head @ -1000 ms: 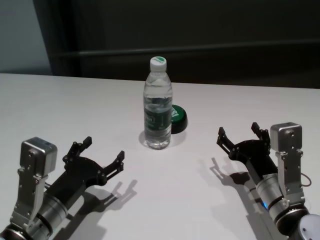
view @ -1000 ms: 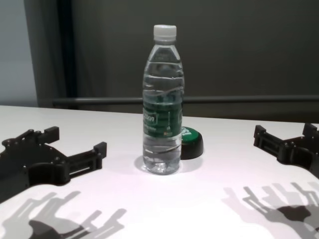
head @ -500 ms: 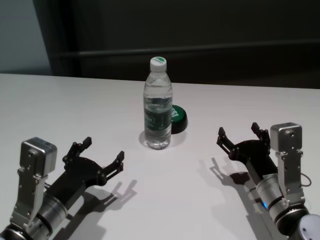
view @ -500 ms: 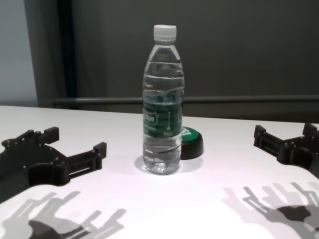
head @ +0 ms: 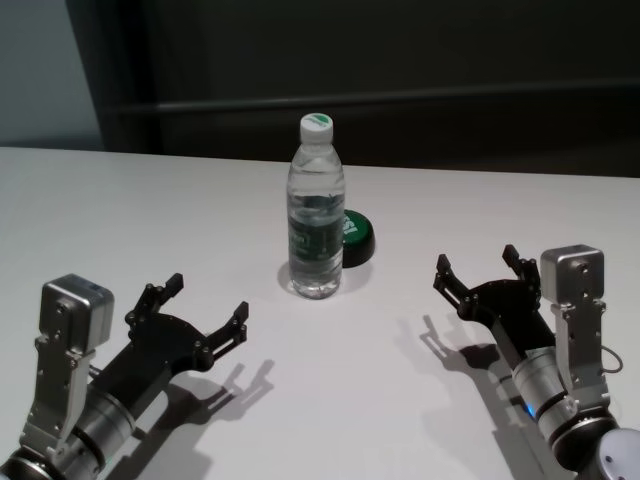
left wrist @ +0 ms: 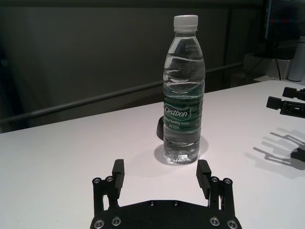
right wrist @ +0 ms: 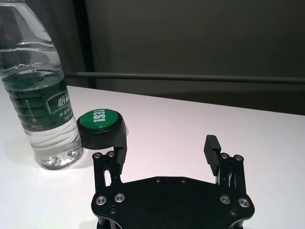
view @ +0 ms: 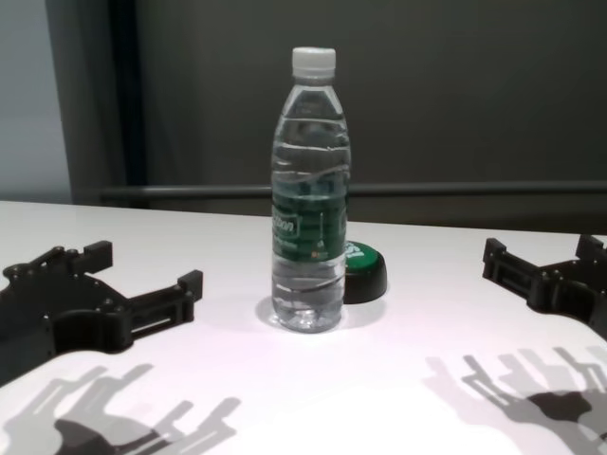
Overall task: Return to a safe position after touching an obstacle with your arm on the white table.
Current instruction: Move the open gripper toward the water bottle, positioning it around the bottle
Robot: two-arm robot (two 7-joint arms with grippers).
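I see the water bottle (head: 316, 210) upright at the centre of the head view, standing on the white table (head: 120, 210), its white cap on and its dark green label facing the camera. A low black puck with a green top (head: 355, 236) sits just behind it to the right, very close; I cannot tell whether they touch.

Left gripper (head: 195, 310) is in the lower left of the head view, above the table, jaws spread wide and holding nothing, well apart from the bottle. Right gripper (head: 480, 268) is in the lower right, jaws likewise wide and empty, well apart from bottle and puck.

In the left wrist view the bottle (left wrist: 183, 90) stands beyond the open jaws, clear of both fingers.
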